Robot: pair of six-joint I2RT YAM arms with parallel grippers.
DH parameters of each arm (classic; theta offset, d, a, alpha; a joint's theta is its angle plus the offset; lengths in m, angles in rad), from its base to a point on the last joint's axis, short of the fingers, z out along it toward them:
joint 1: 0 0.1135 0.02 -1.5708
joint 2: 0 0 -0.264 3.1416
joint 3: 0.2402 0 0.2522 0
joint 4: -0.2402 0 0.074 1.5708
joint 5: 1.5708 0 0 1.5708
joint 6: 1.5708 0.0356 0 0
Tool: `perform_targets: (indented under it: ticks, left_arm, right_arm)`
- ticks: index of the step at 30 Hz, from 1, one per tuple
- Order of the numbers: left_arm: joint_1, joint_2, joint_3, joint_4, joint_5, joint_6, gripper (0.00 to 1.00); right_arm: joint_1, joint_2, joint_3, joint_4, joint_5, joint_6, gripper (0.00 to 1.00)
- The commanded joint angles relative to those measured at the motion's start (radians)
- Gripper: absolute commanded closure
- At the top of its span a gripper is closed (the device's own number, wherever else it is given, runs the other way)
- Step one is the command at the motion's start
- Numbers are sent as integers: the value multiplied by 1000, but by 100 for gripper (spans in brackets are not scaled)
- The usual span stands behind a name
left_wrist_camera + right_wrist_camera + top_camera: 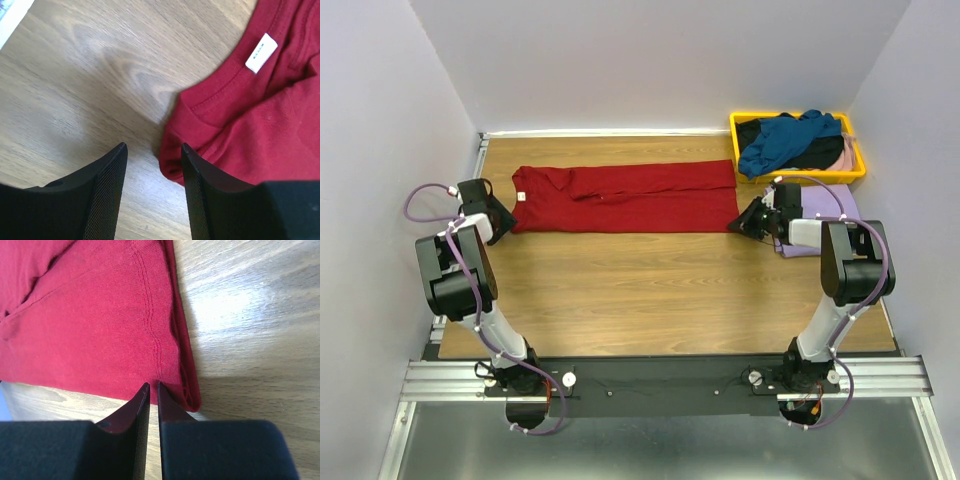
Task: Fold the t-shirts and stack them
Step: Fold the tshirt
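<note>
A dark red t-shirt [625, 197] lies flat as a long band across the far part of the table, collar to the left. Its collar and white label [261, 53] show in the left wrist view. My left gripper [506, 224] is open at the shirt's near left corner; in its own view [152, 146] the corner [172, 167] lies just by the right finger. My right gripper [748, 222] is at the near right hem corner. In its own view [153, 385] it is closed to a thin slit on the shirt's near edge [170, 375].
A yellow tray [798, 178] at the back right holds a teal blue shirt [790, 140], a black one [820, 155] and a pale pink one [847, 152]. A lavender shirt [842, 202] lies folded before the tray, partly under my right arm. Walls stand close on three sides.
</note>
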State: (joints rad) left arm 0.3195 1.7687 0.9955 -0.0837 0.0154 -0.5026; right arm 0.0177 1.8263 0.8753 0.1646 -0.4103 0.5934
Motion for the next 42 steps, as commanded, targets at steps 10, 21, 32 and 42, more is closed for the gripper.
perform_targets:
  ticks: [10,21,32,42]
  left_arm:
    - [0,52,25,-31,49,-8,78]
    - [7,38,86,-131,-146,35,100]
    - [7,-18,-26,-166,-163,21,91]
    - [6,-260,-52,-214,-131,4,47]
  right_arm:
    - [-36,50,-22,-73,80,-4,83]
    - [-73,24,-39,-126,166,-18,83]
    - [-87,-38,-45,-257,246,-92,82]
    - [-24,-140,85,-372,180,-191,73]
